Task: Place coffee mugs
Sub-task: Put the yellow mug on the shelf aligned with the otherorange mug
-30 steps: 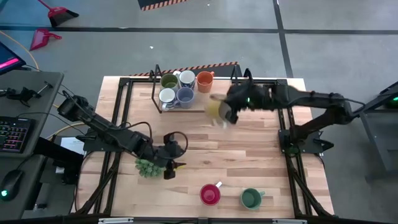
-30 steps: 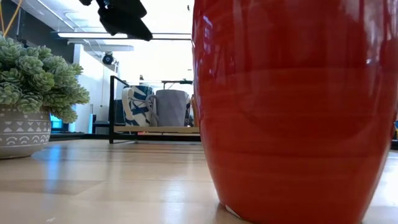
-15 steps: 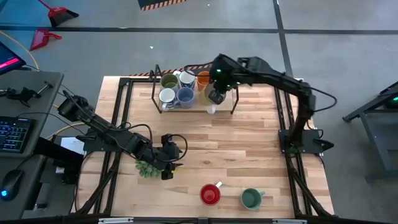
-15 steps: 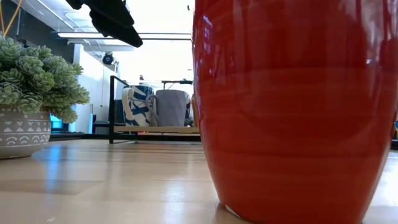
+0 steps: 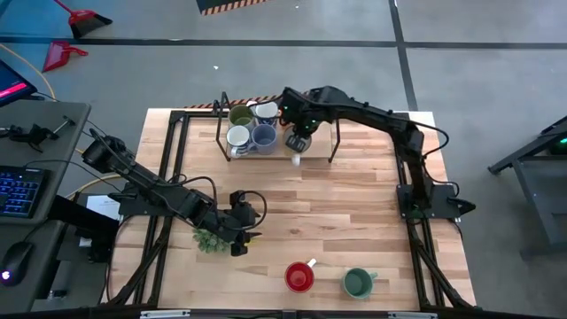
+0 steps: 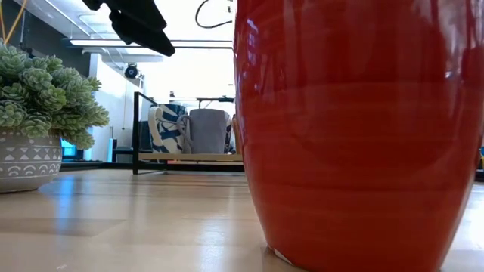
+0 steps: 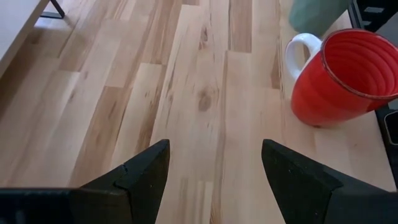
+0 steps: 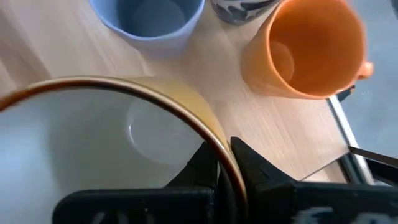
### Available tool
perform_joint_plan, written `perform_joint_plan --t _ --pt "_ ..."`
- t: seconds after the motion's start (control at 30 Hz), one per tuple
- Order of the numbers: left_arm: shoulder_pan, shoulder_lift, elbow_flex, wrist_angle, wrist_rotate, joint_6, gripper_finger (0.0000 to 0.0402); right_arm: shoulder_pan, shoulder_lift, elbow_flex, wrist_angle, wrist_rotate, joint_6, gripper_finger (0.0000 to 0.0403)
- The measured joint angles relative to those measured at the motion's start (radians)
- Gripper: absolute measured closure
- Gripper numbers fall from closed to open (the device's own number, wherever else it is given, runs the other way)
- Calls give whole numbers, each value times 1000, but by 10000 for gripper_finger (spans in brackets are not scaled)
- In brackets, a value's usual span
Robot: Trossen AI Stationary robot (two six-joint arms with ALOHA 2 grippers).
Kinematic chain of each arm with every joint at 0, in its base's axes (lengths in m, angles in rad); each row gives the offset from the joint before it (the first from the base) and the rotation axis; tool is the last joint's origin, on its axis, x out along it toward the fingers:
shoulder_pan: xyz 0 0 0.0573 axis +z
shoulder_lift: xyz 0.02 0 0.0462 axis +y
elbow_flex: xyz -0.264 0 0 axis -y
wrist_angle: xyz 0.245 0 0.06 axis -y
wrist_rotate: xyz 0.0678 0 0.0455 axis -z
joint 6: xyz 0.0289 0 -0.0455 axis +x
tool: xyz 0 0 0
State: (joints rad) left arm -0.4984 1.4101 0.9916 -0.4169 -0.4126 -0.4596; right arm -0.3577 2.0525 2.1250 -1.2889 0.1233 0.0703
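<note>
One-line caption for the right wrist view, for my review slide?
Right gripper shut on the rim of a gold-rimmed cream mug, over the rack shelf beside the orange mug and blue mug.

The high view looks straight down on the whole table (image 5: 354, 230). The low view sits at tabletop level, almost touching the red mug (image 6: 355, 136), facing across to the rack (image 6: 181, 157) behind it. The left wrist view looks down close over the boards toward the same red mug (image 7: 345, 78). The right wrist view hangs close above the rack's shelf (image 8: 298, 143), far across the table from the red mug (image 5: 299, 276).
</note>
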Motion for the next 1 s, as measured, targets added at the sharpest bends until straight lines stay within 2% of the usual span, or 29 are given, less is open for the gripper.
perform_joint_plan --t 0.4,1.0 --pt "0 0 0 5 0 -2 158 -36 111 -1 67 5 0 403" --pt "0 0 0 6 -1 -1 158 -42 123 -1 109 12 -1 403"
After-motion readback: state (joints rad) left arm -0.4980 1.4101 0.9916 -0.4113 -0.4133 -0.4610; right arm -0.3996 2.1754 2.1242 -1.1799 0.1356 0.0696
